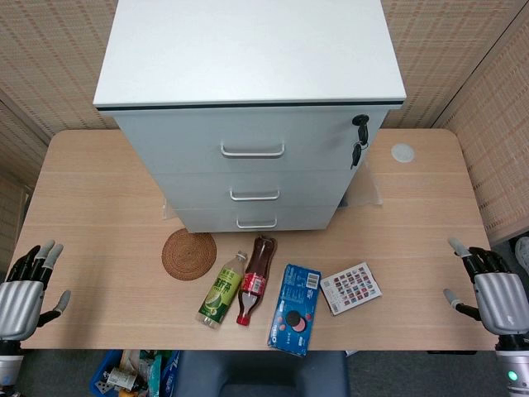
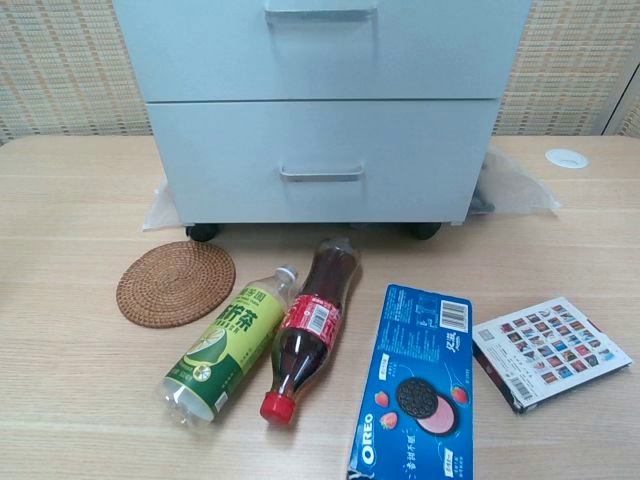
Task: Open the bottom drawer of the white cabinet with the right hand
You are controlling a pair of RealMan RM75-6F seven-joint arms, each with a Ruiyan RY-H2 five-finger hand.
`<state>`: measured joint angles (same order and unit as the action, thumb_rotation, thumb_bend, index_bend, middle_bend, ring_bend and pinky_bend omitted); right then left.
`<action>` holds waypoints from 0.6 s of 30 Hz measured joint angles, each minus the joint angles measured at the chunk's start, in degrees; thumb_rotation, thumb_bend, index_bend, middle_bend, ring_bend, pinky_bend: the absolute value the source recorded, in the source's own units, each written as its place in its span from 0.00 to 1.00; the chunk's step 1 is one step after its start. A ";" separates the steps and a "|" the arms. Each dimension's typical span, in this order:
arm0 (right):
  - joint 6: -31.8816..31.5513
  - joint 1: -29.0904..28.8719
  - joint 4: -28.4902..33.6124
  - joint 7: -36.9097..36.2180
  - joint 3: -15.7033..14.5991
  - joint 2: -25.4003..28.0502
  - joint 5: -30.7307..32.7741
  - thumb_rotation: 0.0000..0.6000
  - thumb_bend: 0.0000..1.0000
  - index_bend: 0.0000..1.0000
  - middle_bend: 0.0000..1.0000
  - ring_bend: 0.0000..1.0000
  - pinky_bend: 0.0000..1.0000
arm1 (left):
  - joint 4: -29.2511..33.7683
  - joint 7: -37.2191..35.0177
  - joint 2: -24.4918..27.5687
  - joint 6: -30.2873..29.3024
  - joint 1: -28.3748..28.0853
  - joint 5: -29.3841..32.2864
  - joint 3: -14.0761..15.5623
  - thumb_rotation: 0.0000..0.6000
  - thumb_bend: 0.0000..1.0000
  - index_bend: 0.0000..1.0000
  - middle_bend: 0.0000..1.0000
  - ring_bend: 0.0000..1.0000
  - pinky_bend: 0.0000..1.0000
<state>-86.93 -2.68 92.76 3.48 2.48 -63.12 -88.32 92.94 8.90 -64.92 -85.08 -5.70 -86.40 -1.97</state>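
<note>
The white cabinet (image 1: 248,91) stands at the back middle of the wooden table, with three drawers facing me. Its bottom drawer (image 1: 256,218) is closed and has a small metal handle (image 1: 256,223); in the chest view the same drawer (image 2: 320,160) shows its handle (image 2: 320,175). My right hand (image 1: 496,289) hovers at the table's front right corner, fingers spread, holding nothing, far from the cabinet. My left hand (image 1: 25,285) sits at the front left corner, fingers apart and empty. Neither hand appears in the chest view.
In front of the cabinet lie a woven coaster (image 1: 188,255), a green tea bottle (image 1: 223,291), a cola bottle (image 1: 253,281), a blue Oreo box (image 1: 295,308) and a small picture card box (image 1: 350,288). Keys (image 1: 359,139) hang from the top drawer's lock.
</note>
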 measured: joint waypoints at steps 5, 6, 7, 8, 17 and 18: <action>-0.04 0.01 -0.22 -0.25 0.01 -0.08 -0.07 1.00 0.20 0.12 0.29 0.19 0.19 | -0.05 -0.14 -0.04 -0.37 -0.06 -0.51 -0.05 1.00 0.34 0.01 0.00 0.02 0.13; -0.06 0.01 -0.25 -0.28 0.01 -0.09 -0.11 1.00 0.20 0.12 0.29 0.19 0.19 | -0.09 -0.15 -0.04 -0.42 -0.07 -0.56 -0.07 1.00 0.34 0.01 0.00 0.02 0.13; -0.12 0.01 -0.29 -0.32 0.02 -0.11 -0.19 1.00 0.20 0.12 0.29 0.19 0.19 | -0.09 -0.13 -0.04 -0.44 -0.08 -0.57 -0.08 1.00 0.34 0.01 0.00 0.02 0.13; -0.16 0.01 -0.30 -0.35 0.02 -0.12 -0.25 1.00 0.20 0.12 0.29 0.19 0.19 | -0.05 -0.14 -0.04 -0.47 -0.09 -0.60 -0.10 1.00 0.34 0.01 0.00 0.02 0.13; -0.29 -1.00 0.57 0.80 0.57 0.44 -1.70 1.00 0.20 0.12 0.41 0.34 0.30 | 0.20 -0.06 0.06 -0.64 -0.33 -1.21 -0.15 1.00 0.34 0.01 0.00 0.02 0.13; -0.15 -1.26 0.87 1.10 0.66 0.62 -1.91 1.00 0.20 0.12 0.43 0.38 0.32 | 0.24 -0.04 0.09 -0.66 -0.36 -1.27 -0.16 1.00 0.34 0.02 0.00 0.02 0.13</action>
<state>-87.09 -3.94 93.63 4.58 3.14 -62.50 -90.23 93.18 8.87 -64.83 -85.74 -6.06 -87.67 -2.13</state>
